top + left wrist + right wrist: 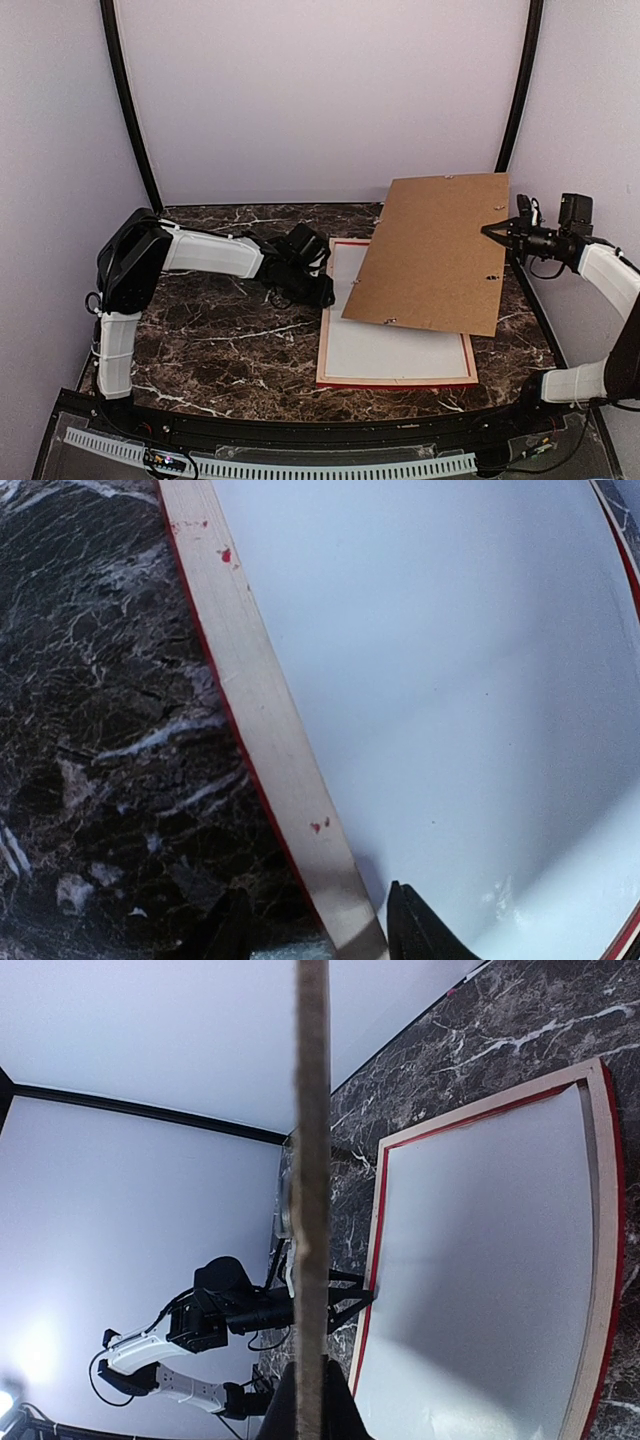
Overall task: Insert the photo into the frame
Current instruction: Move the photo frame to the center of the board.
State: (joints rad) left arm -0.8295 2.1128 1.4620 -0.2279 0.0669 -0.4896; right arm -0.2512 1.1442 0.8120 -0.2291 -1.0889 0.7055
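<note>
The left jaws (318, 935) stand released astride the frame's (400, 381) left rail, at about its 10 o'clock. One finger (415, 930) is inside against the pale wood, and the other is outside over the desk (220, 340), a little apart from the rail. The frame lies flat, back up, right of the desk's centre, with a white sheet (390, 350) filling it. Over its 1 o'clock corner slants the brown backing board (435, 250), raised, with the right jaws (497, 232) clenched on its 3 o'clock edge.
</note>
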